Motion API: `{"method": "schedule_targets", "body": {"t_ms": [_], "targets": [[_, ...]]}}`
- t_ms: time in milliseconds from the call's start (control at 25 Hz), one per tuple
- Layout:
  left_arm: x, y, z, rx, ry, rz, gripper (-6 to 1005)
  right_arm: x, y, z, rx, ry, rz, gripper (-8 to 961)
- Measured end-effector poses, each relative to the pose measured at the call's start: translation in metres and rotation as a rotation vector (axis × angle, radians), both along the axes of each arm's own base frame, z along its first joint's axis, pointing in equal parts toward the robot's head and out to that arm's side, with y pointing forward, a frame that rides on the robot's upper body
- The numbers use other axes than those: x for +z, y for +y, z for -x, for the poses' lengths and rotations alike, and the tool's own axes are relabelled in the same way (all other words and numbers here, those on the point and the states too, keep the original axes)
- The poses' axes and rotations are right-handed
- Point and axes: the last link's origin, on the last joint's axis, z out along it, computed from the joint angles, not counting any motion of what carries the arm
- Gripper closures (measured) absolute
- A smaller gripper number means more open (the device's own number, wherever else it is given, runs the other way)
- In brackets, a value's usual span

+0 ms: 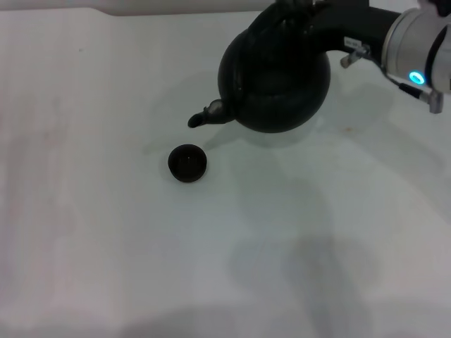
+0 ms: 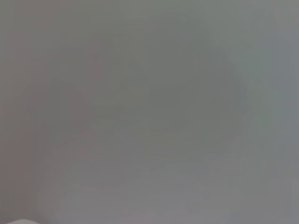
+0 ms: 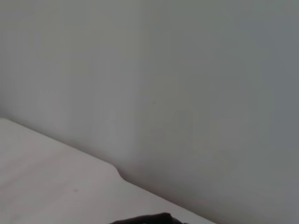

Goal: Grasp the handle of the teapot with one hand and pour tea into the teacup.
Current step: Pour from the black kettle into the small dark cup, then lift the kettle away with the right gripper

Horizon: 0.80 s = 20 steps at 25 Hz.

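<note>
Teapot (image 1: 275, 81) at far right of table (image 1: 106, 232), apparently lifted and tilted, spout aimed left and slightly near, toward teacup (image 1: 187, 163). Teacup upright, left-near of pot, apart from spout tip. Right gripper (image 1: 303, 10) at handle (image 1: 285, 7) on pot's top; fingers closed on it, pot carried. Left gripper out of sight. Step judged: carry toward cup, pour not begun. Next calls for spout brought over cup mouth, then slow further tilt.
</note>
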Motion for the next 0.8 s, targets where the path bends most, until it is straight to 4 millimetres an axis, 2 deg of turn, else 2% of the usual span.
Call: {"method": "schedule_targets", "body": {"t_ms": [800], "targets": [[-0.002,0.001,-0.002,-0.005,-0.004,0.004,170,-0.025,-0.004,0.015,0.124,-0.072,-0.010,780]]}}
